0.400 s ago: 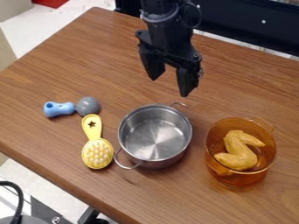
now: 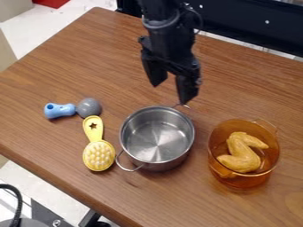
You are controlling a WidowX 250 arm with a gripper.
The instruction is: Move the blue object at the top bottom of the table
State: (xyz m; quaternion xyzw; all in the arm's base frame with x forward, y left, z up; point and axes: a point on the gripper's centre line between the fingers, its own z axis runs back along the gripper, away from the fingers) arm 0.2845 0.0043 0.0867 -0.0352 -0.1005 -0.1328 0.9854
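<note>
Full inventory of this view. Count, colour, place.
scoop: 1, blue handle with grey round head, left part of table
brush: 1, yellow, between scoop and steel pot
steel pot: 1, silver, near middle
amber pot: 1, see-through orange, right
chicken wing: 1, golden brown, inside amber pot
table: 1, brown wood-look, under all these
panel: 1, black, behind table
red item: 1, top left
cable: 1, black, bottom left
arm: 1, black, from top edge
gripper: 1, black, fingers apart, beyond steel pot

Brush [image 2: 99,150] left of pot [image 2: 157,138], chicken wing [image 2: 242,153] in right-hand bowl [image 2: 244,181].
</note>
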